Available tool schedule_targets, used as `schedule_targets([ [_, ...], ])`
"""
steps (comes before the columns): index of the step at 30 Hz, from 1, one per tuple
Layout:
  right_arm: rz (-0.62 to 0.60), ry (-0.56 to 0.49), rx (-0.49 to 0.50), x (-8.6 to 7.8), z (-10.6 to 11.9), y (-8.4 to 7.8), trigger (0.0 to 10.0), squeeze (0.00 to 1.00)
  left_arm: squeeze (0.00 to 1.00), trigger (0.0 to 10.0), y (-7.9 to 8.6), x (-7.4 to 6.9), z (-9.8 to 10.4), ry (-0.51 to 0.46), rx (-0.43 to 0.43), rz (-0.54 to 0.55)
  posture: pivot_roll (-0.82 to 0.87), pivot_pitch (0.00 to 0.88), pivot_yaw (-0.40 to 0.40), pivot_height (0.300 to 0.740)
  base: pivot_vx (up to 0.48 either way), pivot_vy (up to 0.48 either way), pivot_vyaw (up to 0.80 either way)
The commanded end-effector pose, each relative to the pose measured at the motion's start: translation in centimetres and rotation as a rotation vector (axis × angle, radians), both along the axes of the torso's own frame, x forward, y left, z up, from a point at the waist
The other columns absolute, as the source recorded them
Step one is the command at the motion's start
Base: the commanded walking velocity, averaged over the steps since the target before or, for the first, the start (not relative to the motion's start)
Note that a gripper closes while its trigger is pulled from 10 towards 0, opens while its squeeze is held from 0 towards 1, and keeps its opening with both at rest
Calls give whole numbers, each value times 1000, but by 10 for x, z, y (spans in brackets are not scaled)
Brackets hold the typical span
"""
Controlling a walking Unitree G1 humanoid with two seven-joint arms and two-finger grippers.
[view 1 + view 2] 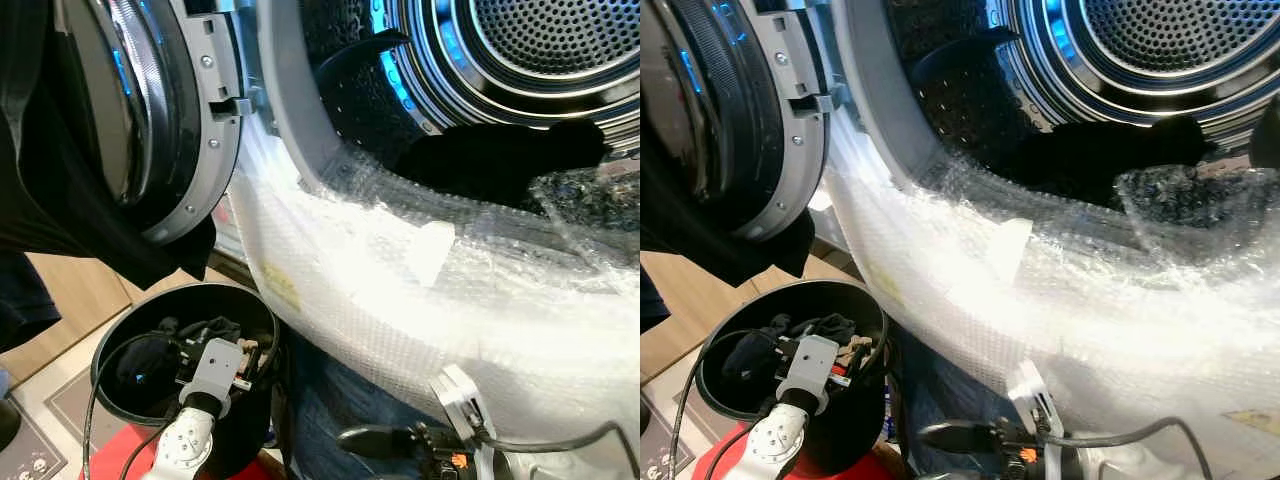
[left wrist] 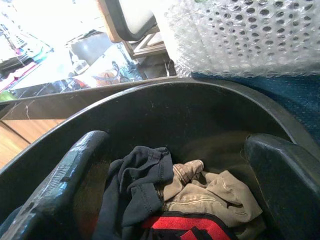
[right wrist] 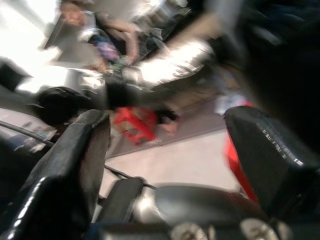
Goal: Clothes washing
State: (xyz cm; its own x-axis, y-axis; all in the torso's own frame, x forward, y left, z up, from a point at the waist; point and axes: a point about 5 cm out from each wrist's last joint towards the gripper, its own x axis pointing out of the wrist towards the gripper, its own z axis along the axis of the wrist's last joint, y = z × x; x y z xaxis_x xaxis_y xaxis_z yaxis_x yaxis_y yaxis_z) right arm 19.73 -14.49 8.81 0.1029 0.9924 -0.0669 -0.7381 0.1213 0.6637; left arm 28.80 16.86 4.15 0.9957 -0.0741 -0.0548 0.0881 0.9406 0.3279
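Observation:
A black bucket stands low on my left, below the washer's open door. My left gripper reaches down into it, open, with its fingers on either side of the pile. The pile holds a dark navy garment, a beige garment and a red-and-black piece. A black garment lies inside the steel drum, behind its lower lip. My right gripper hangs low in front of the washer, open with nothing held; its view is blurred.
Bubble wrap covers the washer's front below the opening. A dark cloth drapes over the door. Blue fabric shows under the wrap, beside the bucket. Something red sits under the bucket. A blurred person is behind.

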Motion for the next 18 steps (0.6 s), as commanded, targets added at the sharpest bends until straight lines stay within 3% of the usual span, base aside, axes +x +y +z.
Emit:
schedule_targets([
  [1, -54, 48, -61, -2, -26, -8, 10000, 0, 0, 10000, 1, -3, -6, 30, 9, -3, -90, 6, 55, 740, 0, 0, 0],
  [7, -172, 148, -209, -7, -69, -21, 10000, 0, 0, 10000, 2, -4, -6, 31, 7, -1, -91, 7, 56, 740, 0, 0, 0],
  [10, -195, 143, -329, -11, -95, -28, 10000, 0, 0, 10000, 2, -4, -6, 30, 5, 0, -91, 7, 56, 740, 0, 0, 0],
  [11, -195, 143, -329, -11, -95, -28, 10000, 0, 0, 10000, 2, -4, -6, 30, 5, 0, -91, 7, 56, 740, 0, 0, 0],
  [13, -266, 197, -429, -15, -118, -32, 10000, 0, 0, 10000, 2, -4, -6, 28, 3, 1, -87, 5, 57, 740, 0, 0, 0],
  [18, -311, 239, -506, -22, -135, -32, 10000, 0, 0, 10000, 2, -4, -6, 28, -1, 6, -82, 4, 61, 740, 0, 0, 0],
])
